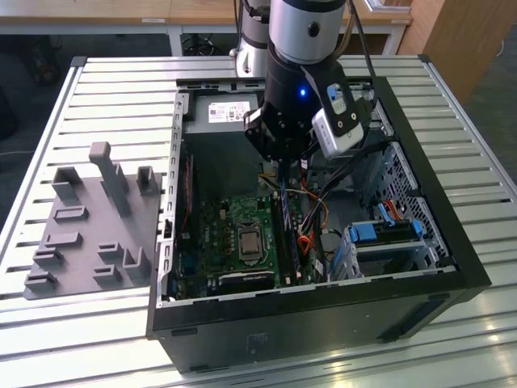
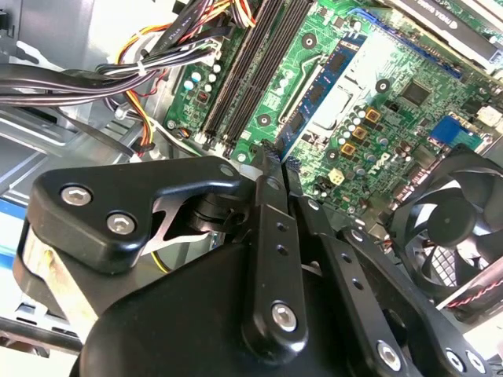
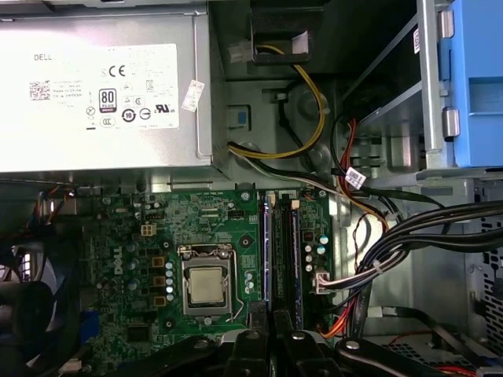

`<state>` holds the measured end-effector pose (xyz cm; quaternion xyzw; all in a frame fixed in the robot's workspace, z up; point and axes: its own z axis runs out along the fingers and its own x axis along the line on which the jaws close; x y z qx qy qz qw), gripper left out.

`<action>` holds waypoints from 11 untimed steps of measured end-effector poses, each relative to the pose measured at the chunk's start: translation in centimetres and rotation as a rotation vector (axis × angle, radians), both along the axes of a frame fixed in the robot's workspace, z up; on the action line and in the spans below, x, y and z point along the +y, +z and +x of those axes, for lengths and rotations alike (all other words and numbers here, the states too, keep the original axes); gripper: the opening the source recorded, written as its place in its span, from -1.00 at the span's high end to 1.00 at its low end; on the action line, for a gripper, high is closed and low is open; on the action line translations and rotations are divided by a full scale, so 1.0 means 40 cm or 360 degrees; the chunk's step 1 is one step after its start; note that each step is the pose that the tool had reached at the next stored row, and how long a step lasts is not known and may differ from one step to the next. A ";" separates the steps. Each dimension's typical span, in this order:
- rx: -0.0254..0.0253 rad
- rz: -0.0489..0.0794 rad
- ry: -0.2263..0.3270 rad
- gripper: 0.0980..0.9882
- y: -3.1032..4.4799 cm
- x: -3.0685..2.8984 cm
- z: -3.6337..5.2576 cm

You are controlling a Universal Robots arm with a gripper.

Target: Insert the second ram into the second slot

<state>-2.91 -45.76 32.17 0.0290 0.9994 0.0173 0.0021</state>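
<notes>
**Clenched on the ram stick (image 3: 266,251)**

The gripper (image 3: 273,330) hangs inside the open computer case (image 1: 323,319). Its fingers (image 2: 275,236) are pinched on the blue ram stick, which runs straight out from between the fingertips, edge up, along the motherboard (image 3: 118,236). On one side of the fingers lies the processor socket (image 3: 208,284) — on the other, two black slots (image 3: 280,251). Whether the stick is seated in a slot — cannot tell.

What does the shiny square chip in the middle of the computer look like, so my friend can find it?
Look inside the open black computer case, at the green board on its floor. Near the board's middle, held in a metal frame, sits the silver square chip: the only flat, shiny plate there, unlike the long black slots beside it.
</notes>
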 end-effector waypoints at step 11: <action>-0.00001 0.0000 0.0026 0.91 -0.008 0.000 0.000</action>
